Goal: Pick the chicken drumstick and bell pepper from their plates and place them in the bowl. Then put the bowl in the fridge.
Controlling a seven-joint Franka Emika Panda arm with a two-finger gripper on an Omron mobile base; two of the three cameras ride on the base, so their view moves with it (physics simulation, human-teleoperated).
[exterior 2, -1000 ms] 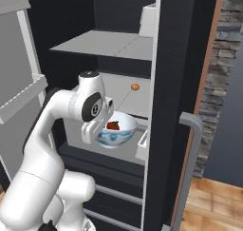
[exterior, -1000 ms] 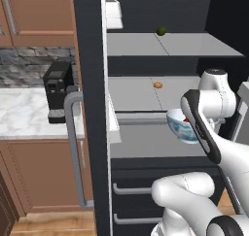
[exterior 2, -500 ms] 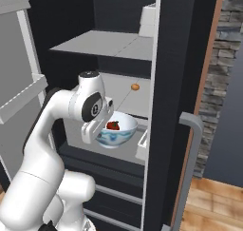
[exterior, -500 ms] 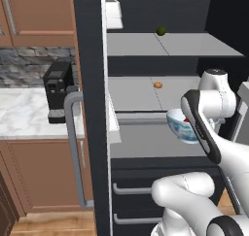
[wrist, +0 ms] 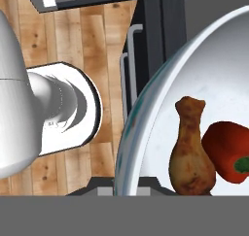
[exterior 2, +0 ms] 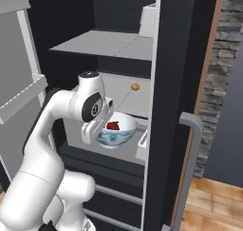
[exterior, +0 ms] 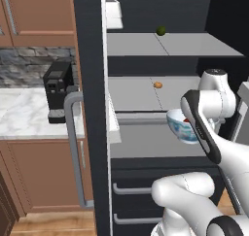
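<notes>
- My gripper (exterior 2: 98,130) is clenched on the near rim of the bowl (exterior 2: 116,131), holding it up inside the open fridge (exterior: 90,84).
- The bowl (exterior: 180,126) hangs just above the lowest grey shelf (exterior: 146,143), near that shelf's front edge, and I cannot tell whether its base touches.
- In the hand view the chicken drumstick (wrist: 190,150) and the bell pepper (wrist: 228,152) lie side by side in the bowl (wrist: 146,113), touching.
- From the right base view I can make out the red bell pepper (exterior 2: 113,126) inside the bowl.
- A small orange thing (exterior: 157,84) sits on the middle shelf, and a small green thing (exterior: 161,30) on the one above.
- 1 grey bar handle (exterior: 73,147) runs down the open door's edge.
- A black coffee machine (exterior: 57,90) stands on the marble counter (exterior: 22,116) to the left.
</notes>
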